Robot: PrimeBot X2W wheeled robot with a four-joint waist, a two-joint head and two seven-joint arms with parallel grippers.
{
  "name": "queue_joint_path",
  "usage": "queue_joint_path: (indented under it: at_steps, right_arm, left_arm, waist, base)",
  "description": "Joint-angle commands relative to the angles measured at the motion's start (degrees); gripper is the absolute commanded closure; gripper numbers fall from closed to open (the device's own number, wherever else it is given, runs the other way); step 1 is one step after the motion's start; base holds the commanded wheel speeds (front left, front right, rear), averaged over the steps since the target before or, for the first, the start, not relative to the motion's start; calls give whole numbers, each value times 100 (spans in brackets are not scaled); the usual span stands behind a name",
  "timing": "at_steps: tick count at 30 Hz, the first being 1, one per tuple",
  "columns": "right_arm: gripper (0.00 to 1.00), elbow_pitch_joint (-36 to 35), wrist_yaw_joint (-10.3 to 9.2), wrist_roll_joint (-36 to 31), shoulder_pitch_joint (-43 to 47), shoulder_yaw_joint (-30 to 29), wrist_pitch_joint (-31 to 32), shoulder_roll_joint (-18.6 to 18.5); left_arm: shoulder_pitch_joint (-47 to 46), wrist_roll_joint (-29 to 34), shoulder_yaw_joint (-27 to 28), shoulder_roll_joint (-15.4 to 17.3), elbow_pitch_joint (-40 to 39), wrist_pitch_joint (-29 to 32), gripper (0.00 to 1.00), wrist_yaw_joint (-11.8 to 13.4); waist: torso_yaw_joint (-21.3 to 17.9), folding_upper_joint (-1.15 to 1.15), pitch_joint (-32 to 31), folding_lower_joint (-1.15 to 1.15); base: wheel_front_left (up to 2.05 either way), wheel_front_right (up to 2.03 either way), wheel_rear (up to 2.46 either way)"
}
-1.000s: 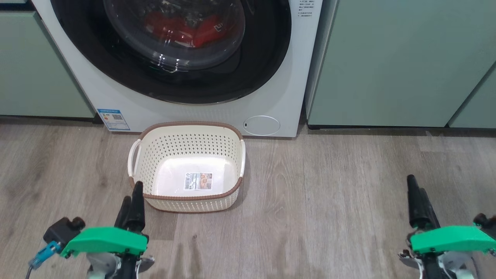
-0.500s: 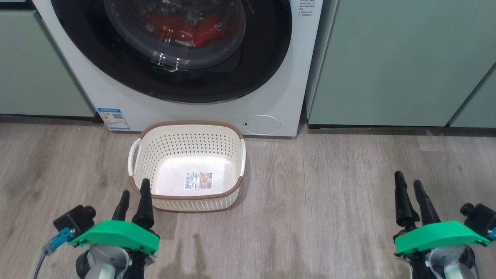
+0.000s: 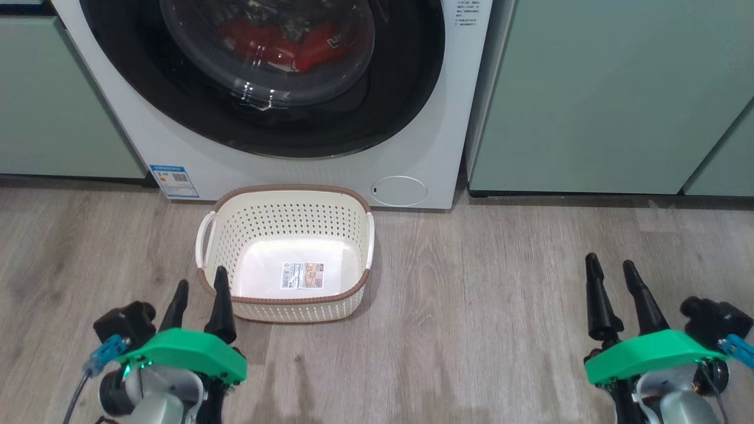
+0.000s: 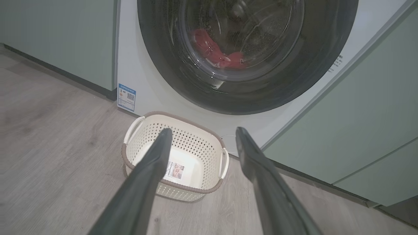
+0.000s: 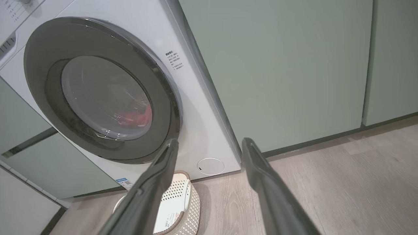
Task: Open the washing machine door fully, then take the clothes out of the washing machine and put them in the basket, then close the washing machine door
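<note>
The white washing machine (image 3: 147,129) (image 5: 196,107) stands against the wall, and its washing machine door (image 3: 406,76) (image 4: 169,68) (image 5: 39,52), black-rimmed with a glass bowl, is closed. Red clothes (image 3: 265,38) (image 4: 212,54) (image 5: 135,117) show through the glass. The cream basket (image 3: 287,207) (image 4: 147,130) (image 5: 187,199) sits on the floor in front of the machine, holding nothing but its label. My left gripper (image 3: 200,277) (image 4: 200,132) is open at the basket's near left corner. My right gripper (image 3: 609,262) (image 5: 209,142) is open over bare floor, well right of the basket.
Pale green cabinets (image 3: 601,94) (image 3: 53,100) flank the machine on both sides. A blue label sticker (image 3: 173,181) and a round service flap (image 3: 402,191) mark its lower front. Grey wood floor (image 3: 500,282) spreads to the right of the basket.
Both grippers have turned about their wrists, so each pair of fingers now shows side by side. The right gripper has shifted a little left and up the view.
</note>
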Motion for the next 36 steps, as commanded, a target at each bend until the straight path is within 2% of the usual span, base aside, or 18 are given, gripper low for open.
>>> queue_joint_path:
  at_steps: [1,16,36]
  right_arm:
    - [0,-207,-3,-199,-281,129,-94,-72]
    - [0,-126,-3,-1378,-348,270,-347,-86]
    - [0,-99,-4,-2307,-436,297,-668,-104]
  left_arm:
    - [-348,191,84,109,-202,-84,0,62]
    - [-433,1166,-112,235,-190,-337,0,411]
    - [-508,2393,-50,193,-319,-658,0,583]
  waist:
    - [1,0,-5,0]
    - [30,0,-41,0]
    - [44,0,-43,0]
  base:
    - [0,0,0]
    - [0,0,0]
    - [0,0,0]
